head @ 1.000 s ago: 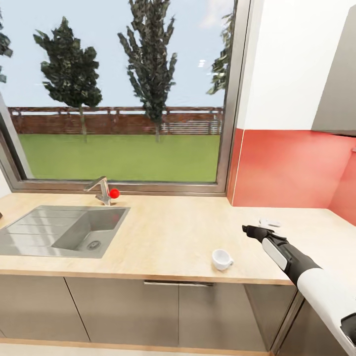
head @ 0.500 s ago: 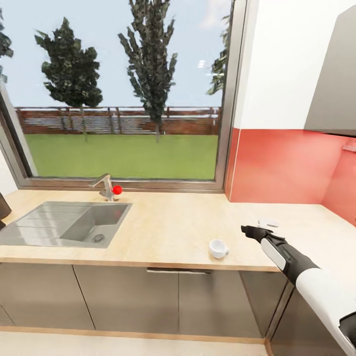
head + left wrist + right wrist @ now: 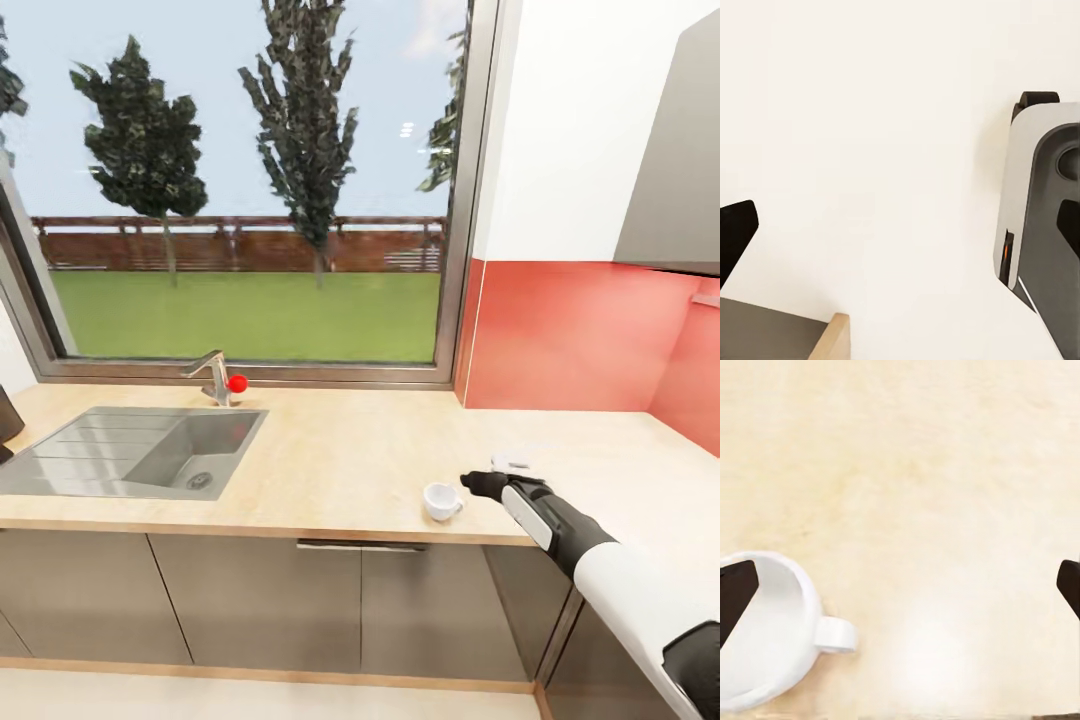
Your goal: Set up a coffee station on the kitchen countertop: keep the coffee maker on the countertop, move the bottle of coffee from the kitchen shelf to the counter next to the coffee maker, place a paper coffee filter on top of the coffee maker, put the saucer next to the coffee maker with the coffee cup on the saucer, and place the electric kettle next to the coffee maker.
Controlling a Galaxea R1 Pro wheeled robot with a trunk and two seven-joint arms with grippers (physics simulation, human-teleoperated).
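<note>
Since half a second ago the right gripper [image 3: 472, 482] has been carried leftward along the countertop [image 3: 340, 460], and is brought close beside the coffee cup [image 3: 441, 500], which stands upright near the front edge of the worktop, to the right of the steel sink [image 3: 140, 455]. The cup itself is not seen to have shifted between the two latest head pictures. In the right wrist view the cup [image 3: 765, 637] is found at one side of the gap, its handle [image 3: 836, 634] turned toward the middle, with one dark fingertip [image 3: 733, 596] over its rim and the other fingertip [image 3: 1071, 585] far across the bare wood; the jaws are thus spread wide and nothing is held. This is judged to be the approach to a grasp of the cup, so that it can be set on the saucer. A dark object is cut off at the left edge of the head view and cannot be identified with certainty. The left gripper's spread cannot be told from its wrist view. No brand, label or writing can be read anywhere.
</note>
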